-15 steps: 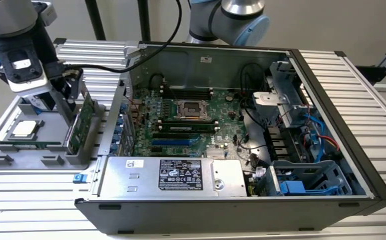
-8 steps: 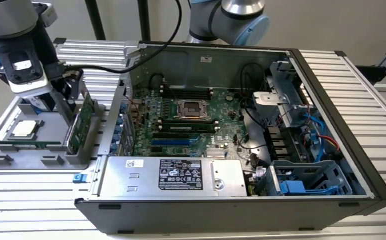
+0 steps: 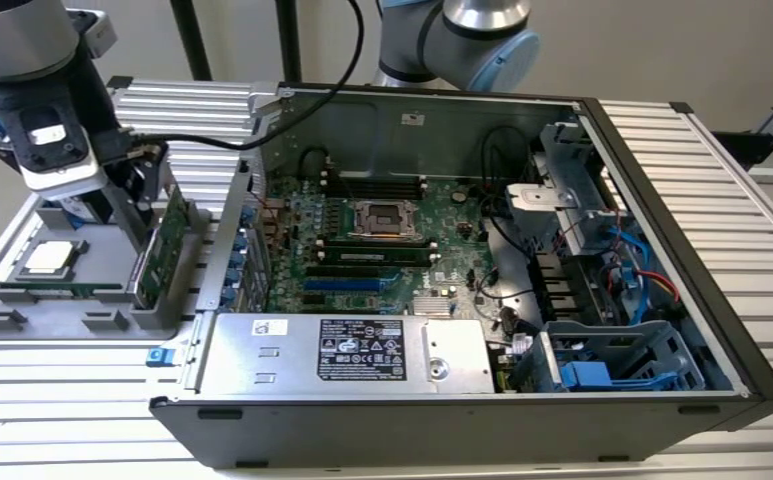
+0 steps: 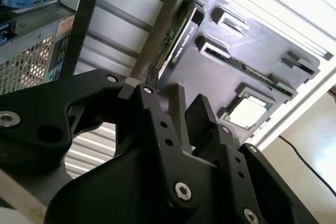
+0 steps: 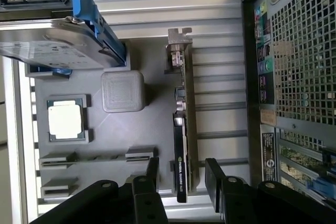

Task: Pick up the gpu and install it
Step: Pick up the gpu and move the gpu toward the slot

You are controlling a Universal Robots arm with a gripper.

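The gpu stands on edge in a slot of the grey holder tray, at the exterior view's left beside the open computer case. In the first wrist view it is a dark slim card with its silver bracket at the far end. My gripper is open and straddles the card's near end, one black finger on each side with a gap to the board. The second wrist view shows the same gripper just short of the card.
The tray also holds a silver hard drive with blue tabs, a square processor chip and a narrow memory stick. Inside the case lie the green motherboard and a silver power supply. The case wall stands close beside the card.
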